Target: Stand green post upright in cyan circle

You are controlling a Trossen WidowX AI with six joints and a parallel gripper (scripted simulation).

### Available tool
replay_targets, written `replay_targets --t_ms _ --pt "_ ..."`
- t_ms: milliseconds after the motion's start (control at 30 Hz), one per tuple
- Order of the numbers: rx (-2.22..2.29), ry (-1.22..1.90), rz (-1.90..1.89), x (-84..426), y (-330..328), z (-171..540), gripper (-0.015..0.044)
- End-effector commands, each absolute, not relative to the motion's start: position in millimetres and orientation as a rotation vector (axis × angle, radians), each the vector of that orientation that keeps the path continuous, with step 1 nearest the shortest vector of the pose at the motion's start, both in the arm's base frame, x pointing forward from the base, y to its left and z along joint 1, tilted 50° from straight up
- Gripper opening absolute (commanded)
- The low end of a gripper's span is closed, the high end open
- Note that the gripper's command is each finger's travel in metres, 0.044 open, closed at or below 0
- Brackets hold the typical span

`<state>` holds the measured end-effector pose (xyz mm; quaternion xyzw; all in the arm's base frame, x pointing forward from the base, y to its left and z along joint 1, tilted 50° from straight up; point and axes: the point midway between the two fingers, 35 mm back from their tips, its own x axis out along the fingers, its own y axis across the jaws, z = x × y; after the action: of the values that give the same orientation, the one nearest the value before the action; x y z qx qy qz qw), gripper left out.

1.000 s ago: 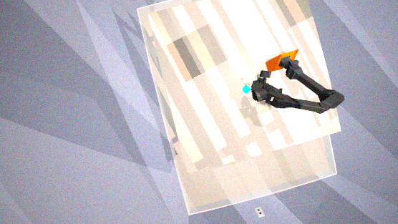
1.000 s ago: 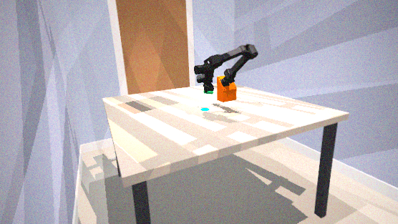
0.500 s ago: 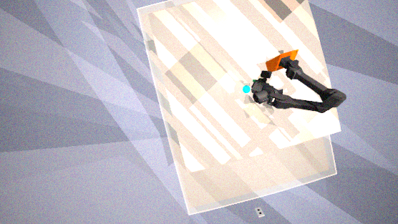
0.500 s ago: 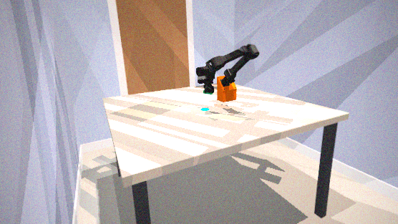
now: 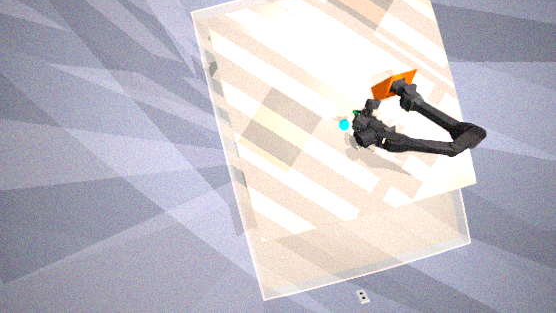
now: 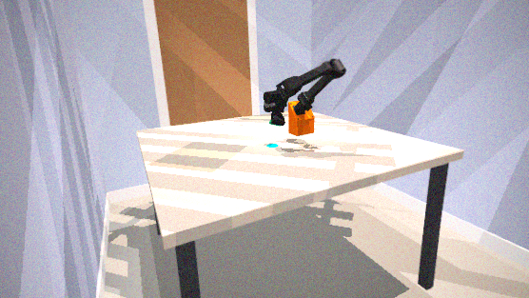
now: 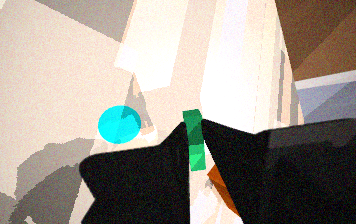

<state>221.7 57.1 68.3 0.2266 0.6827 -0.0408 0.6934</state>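
Green post (image 7: pixel 194 141) sits clamped between your gripper's (image 7: pixel 196 150) black fingers, lifted above the table (image 6: pixel 247 181). You'll find the cyan circle (image 7: pixel 119 124) just left of it, apart, uncovered.

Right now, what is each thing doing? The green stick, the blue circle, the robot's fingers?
green post: pinched between the fingers, lifted off the table, not in the circle.
cyan circle: flat on the table, nothing standing in it.
gripper: shut on the green post, held above the table beside the circle.
fingers: pressed against both sides of the post.
table: standing, carrying the circle and the orange arm base.
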Motion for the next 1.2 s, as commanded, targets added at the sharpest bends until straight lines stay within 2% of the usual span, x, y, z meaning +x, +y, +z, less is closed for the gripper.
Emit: replay_targets --t_ms 0,1167 --pt "0.492 1.506 -0.110 219.5 56.6 67.0 0.0023" --pt "0.419 1.329 -0.236 221.5 55.7 63.5 0.0023"
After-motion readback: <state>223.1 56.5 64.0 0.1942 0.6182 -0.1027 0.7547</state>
